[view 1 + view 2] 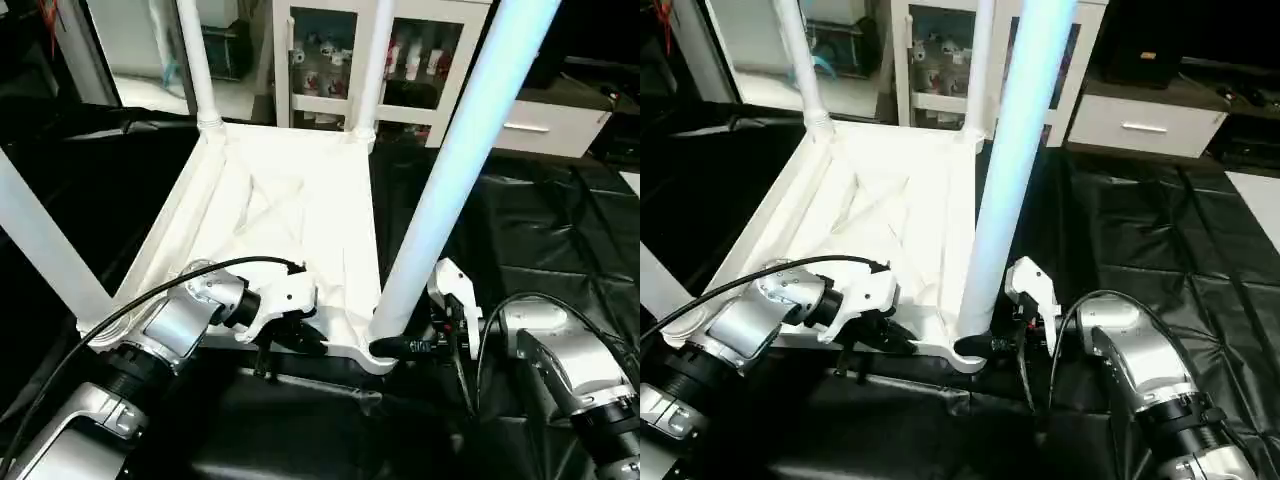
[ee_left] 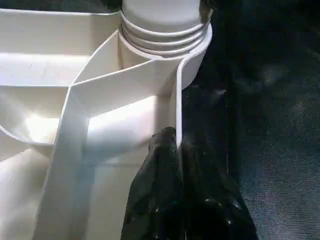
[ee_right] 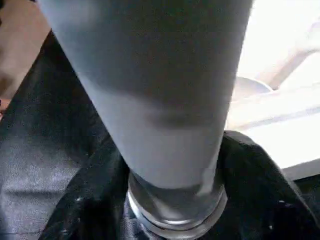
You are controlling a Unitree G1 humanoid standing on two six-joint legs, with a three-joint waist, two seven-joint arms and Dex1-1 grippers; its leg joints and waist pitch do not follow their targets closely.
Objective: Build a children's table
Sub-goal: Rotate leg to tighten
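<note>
The white tabletop lies upside down on a black sheet, ribbed underside up. Legs stand in the far left socket, the far right socket and the near left socket. A fourth leg rises from the near right corner socket, its threads still showing above the socket. My left gripper is shut on the tabletop's near rim wall, one black finger on each side. My right gripper is shut around the base of the fourth leg, just above the socket.
A white cabinet with glass doors stands behind the table, with a white drawer unit to its right. The crinkled black sheet covers the floor to the right and in front. A black cable loops over my left forearm.
</note>
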